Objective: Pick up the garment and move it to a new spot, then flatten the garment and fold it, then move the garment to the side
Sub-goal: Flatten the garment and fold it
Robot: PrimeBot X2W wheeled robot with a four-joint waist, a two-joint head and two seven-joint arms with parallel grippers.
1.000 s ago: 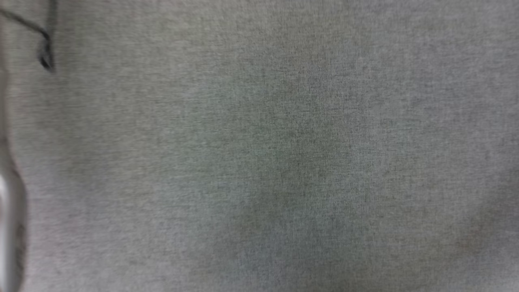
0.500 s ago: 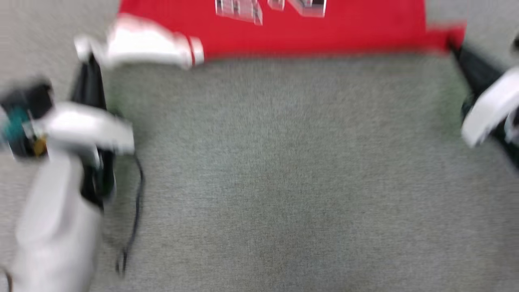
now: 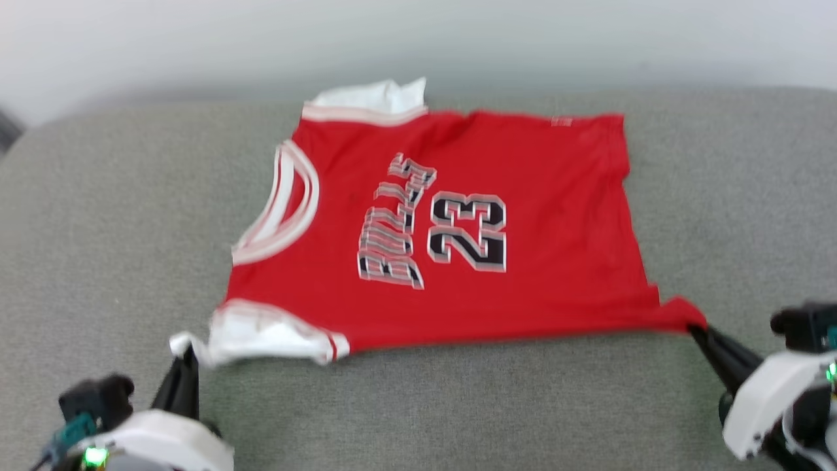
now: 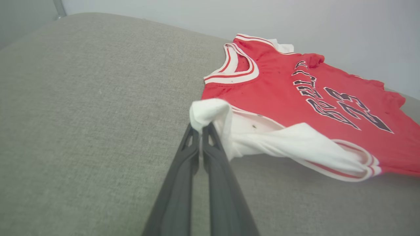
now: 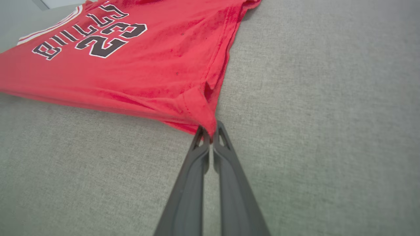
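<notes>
Grey woven upholstery (image 3: 418, 405) lay bare closest to me. Just beyond it, my left hand (image 4: 200, 129) was clamped shut on the tip of the near white sleeve (image 4: 210, 109). My right hand (image 5: 211, 131) was pinched shut on the near hem corner (image 5: 197, 108) of the garment (image 3: 523, 261). Between the two grips the near edge ran taut and slightly raised. Past that, the red jersey lay spread on the upholstery, print uppermost, with its collar (image 3: 288, 203) toward my left. Farthest off, the other white sleeve (image 3: 376, 98) sat bunched at the far edge, near the pale wall (image 3: 418, 39).

Both grips looked thin, only a fingertip's bite of cloth, so I judged an uneven pull could let a corner slip free. On the left I held only the sleeve, not the body, so tugging might stretch the sleeve out and skew the jersey. The rough weave could also drag at the far side, rucking it and leaving that sleeve crumpled.
</notes>
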